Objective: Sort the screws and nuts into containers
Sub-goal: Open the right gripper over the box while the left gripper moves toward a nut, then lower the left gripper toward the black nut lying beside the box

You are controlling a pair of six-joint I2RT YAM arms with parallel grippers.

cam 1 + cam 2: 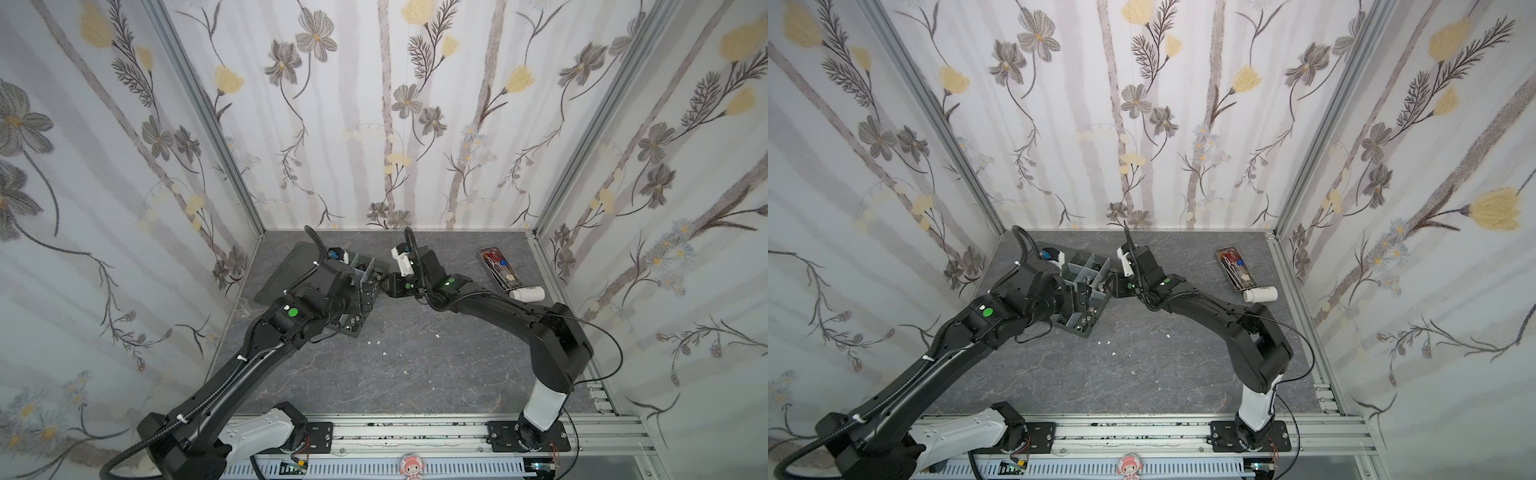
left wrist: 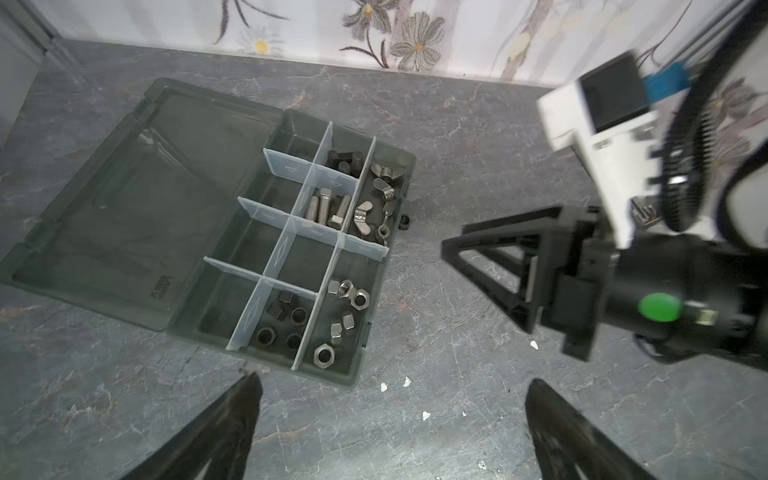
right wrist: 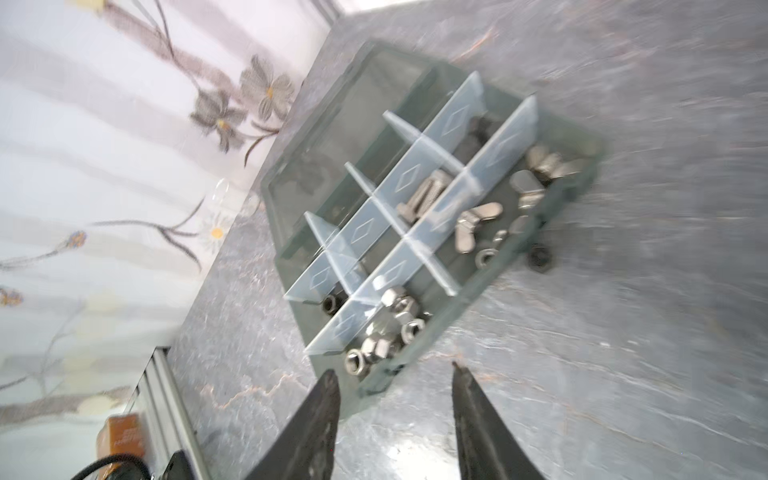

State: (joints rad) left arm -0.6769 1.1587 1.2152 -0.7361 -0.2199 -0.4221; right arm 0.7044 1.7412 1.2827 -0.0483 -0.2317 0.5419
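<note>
Right wrist view shows you the right gripper (image 3: 394,370), jaws part-way open and empty, with the stray black hex nut (image 3: 539,257) lying ahead of its fingertips (image 3: 324,399) on the grey stone-look table (image 3: 623,374), just outside the wall of the smoky-grey plastic organizer box (image 3: 453,311), beside its silver wing nuts (image 3: 478,220).

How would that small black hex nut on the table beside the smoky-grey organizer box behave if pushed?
The small black hex nut looks metal, so probably rigid and heavy for its size. It seems to lie flat on the stone-patterned table, so it would likely slide rather than roll.
</note>
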